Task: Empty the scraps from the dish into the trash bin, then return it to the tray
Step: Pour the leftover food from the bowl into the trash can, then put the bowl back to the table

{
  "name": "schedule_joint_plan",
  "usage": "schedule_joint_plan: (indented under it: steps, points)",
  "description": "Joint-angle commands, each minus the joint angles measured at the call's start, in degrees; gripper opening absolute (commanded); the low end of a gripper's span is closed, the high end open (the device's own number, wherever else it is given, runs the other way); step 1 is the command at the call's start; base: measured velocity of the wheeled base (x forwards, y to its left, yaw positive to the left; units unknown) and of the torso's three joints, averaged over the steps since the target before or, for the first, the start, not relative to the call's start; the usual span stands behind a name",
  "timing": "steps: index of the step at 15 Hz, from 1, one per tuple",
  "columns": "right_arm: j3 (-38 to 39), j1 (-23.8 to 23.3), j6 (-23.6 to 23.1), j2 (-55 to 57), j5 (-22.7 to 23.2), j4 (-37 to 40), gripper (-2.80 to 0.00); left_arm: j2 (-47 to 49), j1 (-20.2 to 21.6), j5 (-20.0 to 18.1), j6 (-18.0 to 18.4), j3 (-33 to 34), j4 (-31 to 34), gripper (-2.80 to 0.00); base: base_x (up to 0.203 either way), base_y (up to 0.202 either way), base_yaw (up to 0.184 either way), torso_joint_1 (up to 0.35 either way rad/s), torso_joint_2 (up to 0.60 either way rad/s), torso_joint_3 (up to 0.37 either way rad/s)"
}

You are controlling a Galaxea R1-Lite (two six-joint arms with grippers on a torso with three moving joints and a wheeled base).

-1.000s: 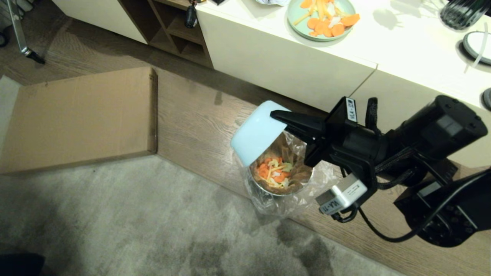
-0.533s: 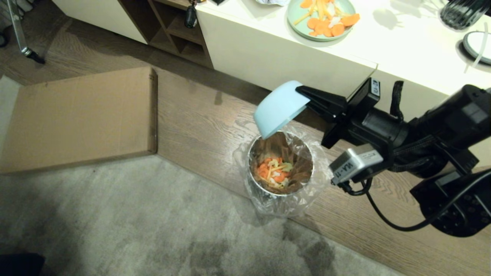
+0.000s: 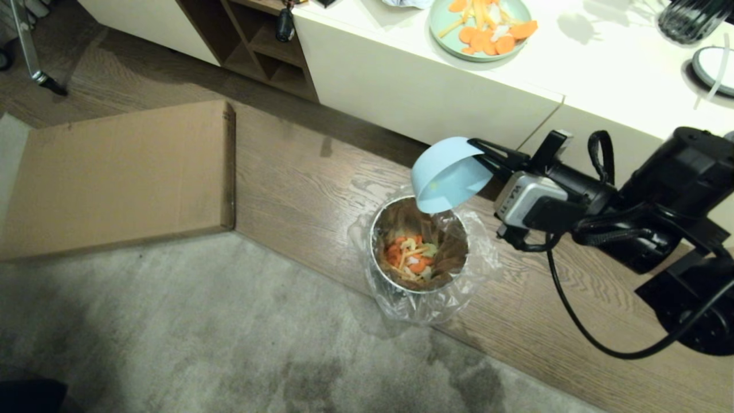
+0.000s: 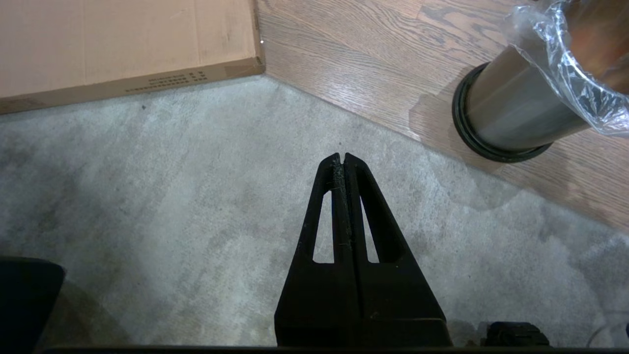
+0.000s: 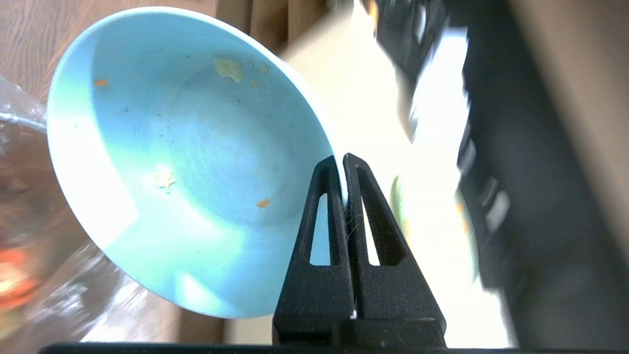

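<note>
I see a glossy pale-blue dish (image 3: pixel 444 175), smooth inside; shiny steel trash bin (image 4: pixel 511 115) with crinkled clear plastic liner (image 3: pixel 481 269); matt black plastic fingers (image 4: pixel 344 216); grained wood floor (image 3: pixel 298 183); rough grey carpet (image 3: pixel 189 332); matt brown cardboard (image 3: pixel 114 172)

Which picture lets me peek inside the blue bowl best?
The right wrist view: the dish faces that camera, nearly empty, a few stuck bits. The head view shows it small and tilted over the trash bin. The left wrist view misses it.
</note>
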Motion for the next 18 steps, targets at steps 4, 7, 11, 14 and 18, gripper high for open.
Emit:
schedule_joint_plan:
  steps: [4, 7, 11, 14, 18]
  points:
    - [1.79, -1.13, 22.39, -1.66, -19.90, 6.84, -2.80, -0.02, 0.00, 0.02, -0.05, 0.00, 0.00, -2.80, 0.000, 0.000, 0.000, 0.000, 0.00, 0.000]
    - [2.79, -2.10, 38.16, -3.75, -28.92, 13.18, -2.80, -0.02, 0.00, 0.02, -0.05, 0.00, -0.04, -2.80, 0.000, 0.000, 0.000, 0.000, 0.00, 0.000]
    - [13.46, -11.70, 55.08, -6.53, -32.06, 17.08, -2.80, -0.02, 0.00, 0.02, -0.05, 0.00, -0.03, -2.80, 0.000, 0.000, 0.000, 0.000, 0.00, 0.000]
    - [21.67, -19.56, 63.38, -10.41, -32.15, 17.65, -2.80, -0.02, 0.00, 0.02, -0.05, 0.00, -0.09, -2.80, 0.000, 0.000, 0.000, 0.000, 0.00, 0.000]
    - [29.23, -24.60, 72.00, -19.32, -32.13, 25.07, -2.80, -0.02, 0.00, 0.02, -0.05, 0.00, 0.00, -2.80, 0.000, 0.000, 0.000, 0.000, 0.00, 0.000]
